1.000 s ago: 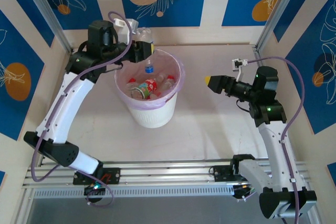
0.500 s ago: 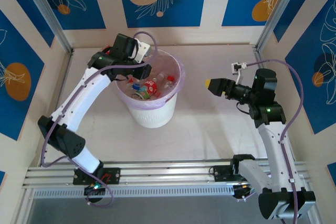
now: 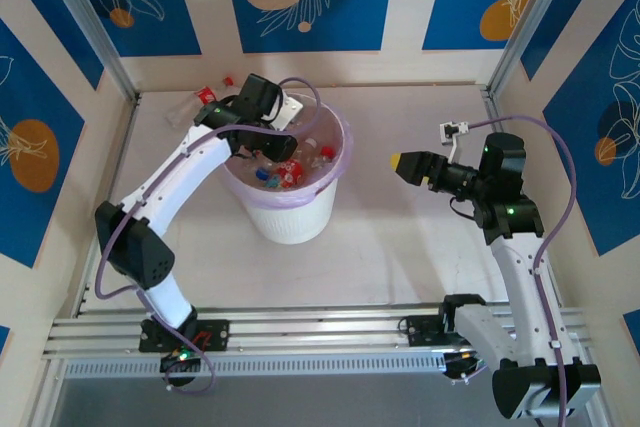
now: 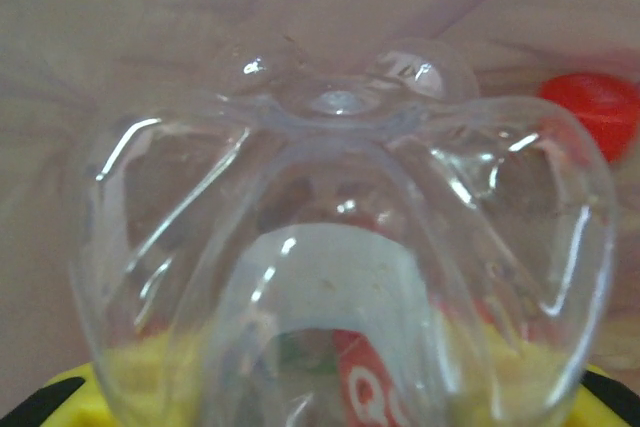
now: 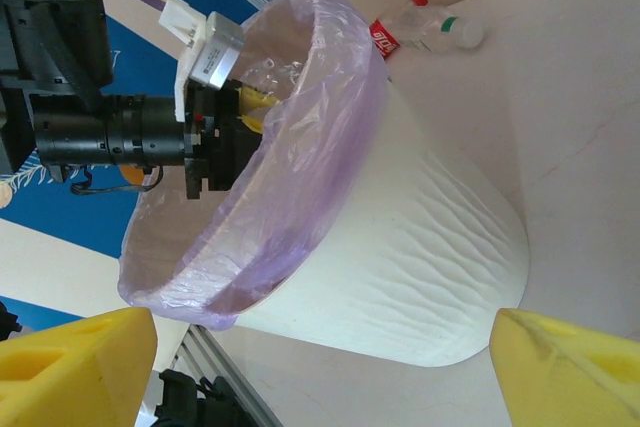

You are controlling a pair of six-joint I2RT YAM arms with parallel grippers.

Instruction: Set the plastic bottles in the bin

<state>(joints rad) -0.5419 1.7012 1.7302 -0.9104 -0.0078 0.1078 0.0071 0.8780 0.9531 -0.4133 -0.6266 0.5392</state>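
L arm (image 3: 180, 172) & R arm (image 3: 522, 267): white link shells, blk joints, purple cables (image 3: 576, 192) looped alongside. R end effector (image 3: 400, 159) w/ yellow fingertips (image 5: 75, 362); white connector block (image 3: 455, 129) at wrist; green LED (image 3: 511, 209).

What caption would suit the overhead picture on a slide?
Left gripper holds a bottle inside the bin; right gripper hangs open beside it.

On my left wrist camera the bottle (image 4: 340, 247) is blurred and cut off at 6 o'clock, its label unreadable. Overhead, the bottles (image 3: 285, 169) inside the bin (image 3: 290, 217) are too small to count.
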